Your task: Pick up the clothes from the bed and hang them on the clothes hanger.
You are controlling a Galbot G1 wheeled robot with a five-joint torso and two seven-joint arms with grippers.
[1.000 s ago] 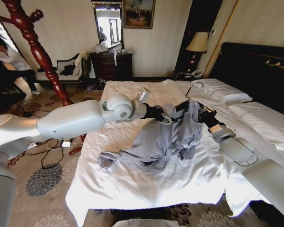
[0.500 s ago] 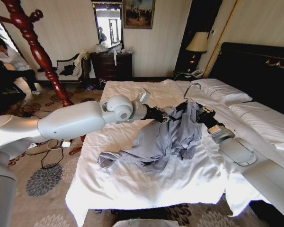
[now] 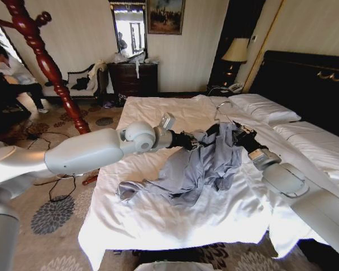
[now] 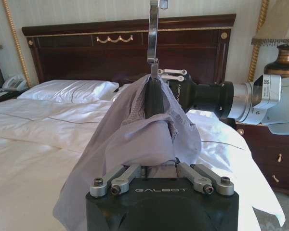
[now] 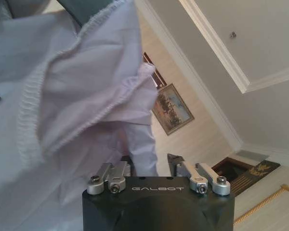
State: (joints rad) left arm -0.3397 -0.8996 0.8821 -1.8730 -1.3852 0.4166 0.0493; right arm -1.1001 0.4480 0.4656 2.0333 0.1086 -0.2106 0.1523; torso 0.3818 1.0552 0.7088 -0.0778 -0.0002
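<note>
Both arms are over the middle of the bed (image 3: 158, 226), meeting at the raised top of the clothes (image 3: 206, 161).

Left gripper (image 3: 196, 139) comes in from the bed's left side, level with the garment's top. In the left wrist view its jaws are buried in a fold of the blue-grey fabric (image 4: 135, 144); looks like pinching cloth, tips hidden.

Right gripper (image 3: 240, 134) comes in from the right, touching the same raised bunch. In the right wrist view fabric (image 5: 67, 91) hangs just in front of it; a strip of cloth runs down between the jaws, which stand apart. It is opening, letting go of the cloth.

Clothes hanger (image 4: 153, 72): black neck and silver hook stand upright out of the garment's top, the right gripper just behind. Hook also shows in the head view (image 3: 222, 108), above the bunch. Its left shoulder shows bare out of the cloth.

The garment's lower part trails down onto the white sheet toward the bed's left edge, one sleeve end (image 3: 130, 190) lying flat on the sheet.
</note>
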